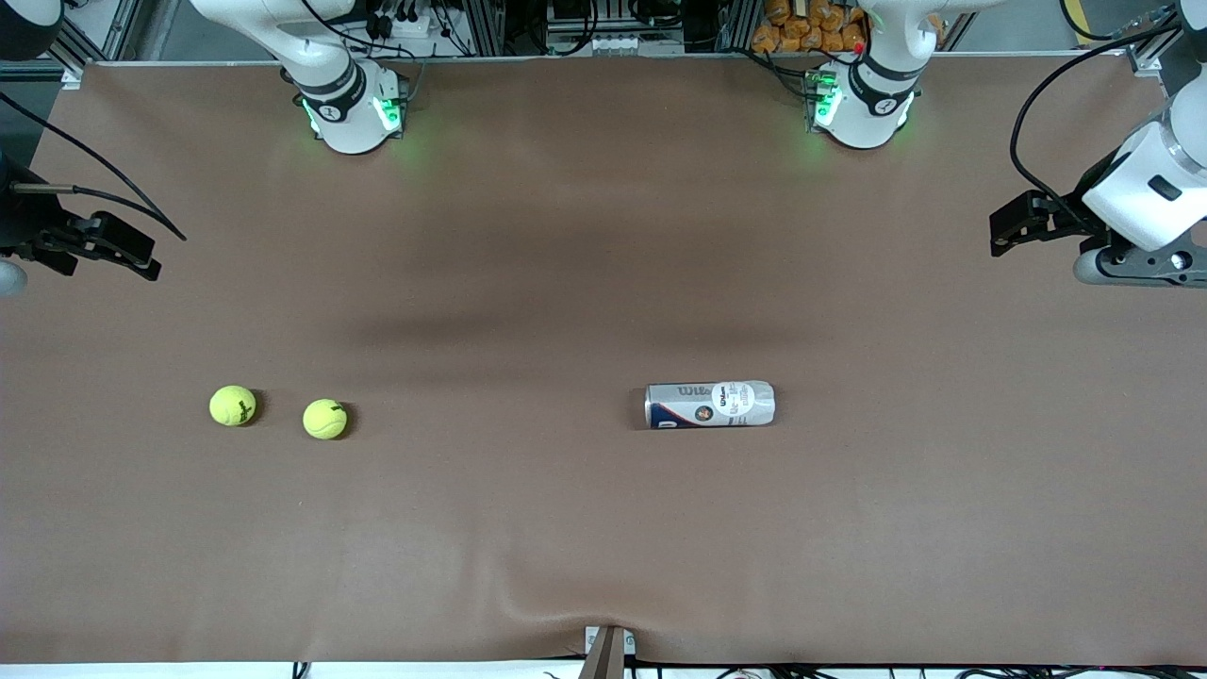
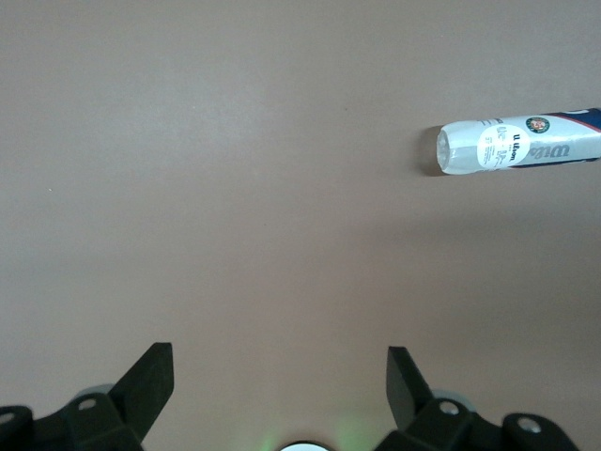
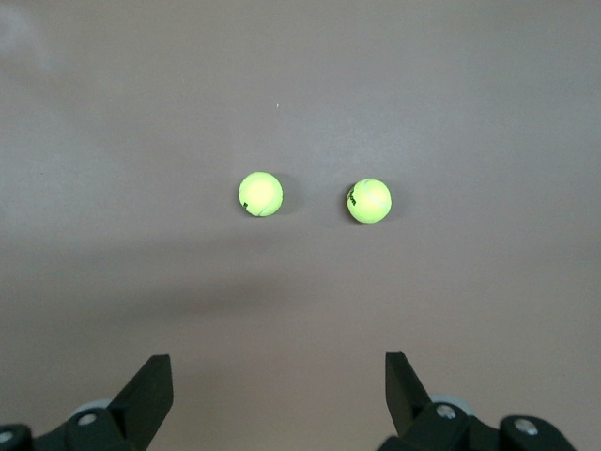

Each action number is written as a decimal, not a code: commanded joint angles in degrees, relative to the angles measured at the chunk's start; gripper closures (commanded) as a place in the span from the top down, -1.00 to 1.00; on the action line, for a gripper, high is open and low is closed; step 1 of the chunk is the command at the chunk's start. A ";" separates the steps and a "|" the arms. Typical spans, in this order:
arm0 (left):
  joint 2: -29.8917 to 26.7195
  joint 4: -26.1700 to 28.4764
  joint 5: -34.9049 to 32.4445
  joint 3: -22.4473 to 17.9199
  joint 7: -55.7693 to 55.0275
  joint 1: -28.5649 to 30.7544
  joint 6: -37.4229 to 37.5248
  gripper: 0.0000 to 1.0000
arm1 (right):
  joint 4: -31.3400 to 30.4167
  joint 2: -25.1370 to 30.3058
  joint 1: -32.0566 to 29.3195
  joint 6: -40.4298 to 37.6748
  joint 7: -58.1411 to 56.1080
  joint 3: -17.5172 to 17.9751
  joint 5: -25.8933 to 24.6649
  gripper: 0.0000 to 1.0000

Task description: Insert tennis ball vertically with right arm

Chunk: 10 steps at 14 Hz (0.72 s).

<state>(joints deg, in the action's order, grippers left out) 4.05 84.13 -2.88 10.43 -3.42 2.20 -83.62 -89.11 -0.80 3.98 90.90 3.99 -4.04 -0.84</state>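
Two yellow-green tennis balls lie side by side on the brown table toward the right arm's end, one [image 1: 233, 405] [image 3: 260, 194] closer to that end than the other [image 1: 325, 419] [image 3: 369, 201]. A Wilson ball can [image 1: 709, 405] [image 2: 518, 144] lies on its side near the table's middle, toward the left arm's end. My right gripper [image 1: 118, 250] [image 3: 279, 381] hangs open and empty, up in the air at the right arm's end of the table. My left gripper [image 1: 1023, 226] [image 2: 280, 376] is open and empty too, waiting high over the left arm's end.
Both arm bases [image 1: 354, 113] [image 1: 863, 108] stand along the table's back edge. The brown table cover [image 1: 603, 528] has a wrinkle by a small bracket [image 1: 608, 651] at its front edge. Cables hang near both grippers.
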 commanded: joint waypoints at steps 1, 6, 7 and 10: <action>-0.01 -0.55 -1.34 0.21 0.78 0.17 -0.93 1.00 | 0.52 -0.26 -0.11 -0.46 0.93 0.26 0.58 1.00; -0.10 -1.69 -1.34 0.12 0.70 0.09 -0.94 1.00 | 0.60 -0.61 -0.11 -0.38 0.93 0.26 0.58 1.00; -0.10 -1.60 -1.34 0.12 0.78 0.17 -0.94 1.00 | 0.52 -0.70 -0.11 -0.29 0.93 0.26 0.58 1.00; -0.01 -1.51 -0.81 0.21 0.70 0.09 -0.94 1.00 | 0.52 -0.87 -0.11 -0.11 0.93 0.26 0.58 1.00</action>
<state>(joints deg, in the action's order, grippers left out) 4.05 83.08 -3.04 10.41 -3.42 2.27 -84.47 -89.11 -1.34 3.98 90.94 4.00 -4.04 -0.84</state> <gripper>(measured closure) 0.000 0.000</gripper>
